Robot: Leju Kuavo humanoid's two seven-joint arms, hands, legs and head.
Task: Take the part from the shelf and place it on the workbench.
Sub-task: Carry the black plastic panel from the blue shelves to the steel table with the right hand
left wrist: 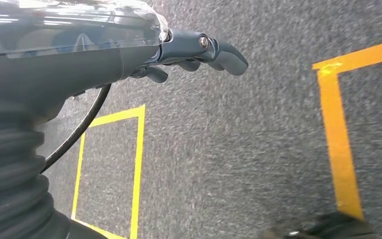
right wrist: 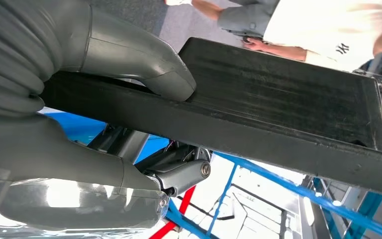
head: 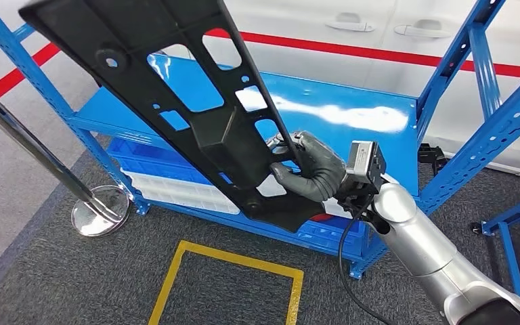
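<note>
The part [head: 196,115] is a long, flat, black plastic piece with many holes cut in it. It is up in the air in front of the shelf [head: 352,112], tilted, with one end high and far out and the other end low. It touches nothing but the right hand [head: 311,172], which holds it near the low end. The thumb [right wrist: 164,74] presses on one flat side and the fingers wrap around the edge from the other side.

The part looks stiff and not soft, because it keeps its shape though it is held at one end only. I think it is light for how long it is. It looks smooth, so it could slip. Most of its length sticks out past the hand, so the far end may swing or bump into the blue posts. A hold nearer the middle would be steadier.

The left hand [left wrist: 199,52] hangs down over the floor. It holds nothing and its fingers are curled in a little.

The shelf is blue metal with a shiny top board. Blue and white bins [head: 169,179] sit under it. The floor is grey carpet [head: 54,271] with yellow tape squares [head: 227,261]. A shiny post [head: 34,149] on a round foot stands near. A person [right wrist: 328,30] in a white shirt stands close by. The surface for the part is not in sight.
</note>
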